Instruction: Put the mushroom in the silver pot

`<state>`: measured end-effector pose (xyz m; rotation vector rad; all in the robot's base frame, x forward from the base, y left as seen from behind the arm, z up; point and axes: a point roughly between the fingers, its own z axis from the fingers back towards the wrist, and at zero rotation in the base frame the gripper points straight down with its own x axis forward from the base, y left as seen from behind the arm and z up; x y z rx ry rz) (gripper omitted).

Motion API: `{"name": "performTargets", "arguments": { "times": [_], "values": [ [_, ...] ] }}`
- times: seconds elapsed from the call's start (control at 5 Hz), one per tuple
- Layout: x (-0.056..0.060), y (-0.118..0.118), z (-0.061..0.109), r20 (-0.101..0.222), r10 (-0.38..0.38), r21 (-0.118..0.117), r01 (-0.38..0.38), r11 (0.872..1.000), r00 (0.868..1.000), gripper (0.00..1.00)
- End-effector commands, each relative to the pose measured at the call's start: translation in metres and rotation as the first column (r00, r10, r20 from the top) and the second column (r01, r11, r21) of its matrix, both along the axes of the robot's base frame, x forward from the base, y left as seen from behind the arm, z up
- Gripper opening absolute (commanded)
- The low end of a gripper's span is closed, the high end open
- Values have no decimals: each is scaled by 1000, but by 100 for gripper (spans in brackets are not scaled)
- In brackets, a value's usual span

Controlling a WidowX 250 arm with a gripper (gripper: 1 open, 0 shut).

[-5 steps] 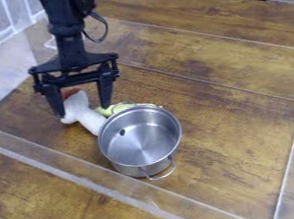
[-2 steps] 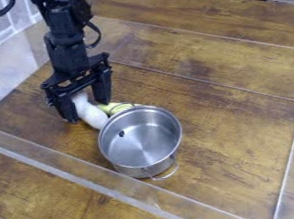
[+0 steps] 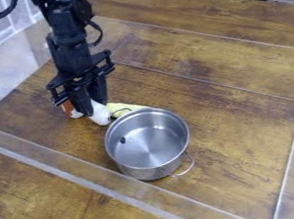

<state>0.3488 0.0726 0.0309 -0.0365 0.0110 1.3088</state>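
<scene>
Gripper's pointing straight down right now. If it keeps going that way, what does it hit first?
Most likely the mushroom: the gripper sits right over it, fingers down around its white stem. Below that, only the wooden table. Whether contact is already made, I cannot tell.

Shiny silver pot point(image 3: 148, 145), black end effector point(image 3: 85, 101), white-stemmed red-brown mushroom point(image 3: 88, 113), brown wood-grain worktop point(image 3: 226, 72)

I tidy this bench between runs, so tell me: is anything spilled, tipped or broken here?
Nothing stands out. The silver pot stands upright and empty on the wooden table; the pincer is down over the mushroom.
</scene>
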Motion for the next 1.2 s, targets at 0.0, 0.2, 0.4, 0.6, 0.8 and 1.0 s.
{"name": "performTargets", "arguments": {
  "times": [0.0,0.2,0.4,0.6,0.8,1.0],
  "values": [
    [-5,10,-5,-17,-25,13,26,1000,1000,0],
    [-4,19,-6,-26,-48,25,49,999,998,0],
    [-3,27,-5,-35,72,36,-71,997,997,0],
    [-3,33,-5,-42,191,47,-189,981,981,0],
    [-15,31,-3,-51,233,57,-230,972,971,0],
    [-13,26,26,-22,184,58,-182,982,983,0]
  ]
}}
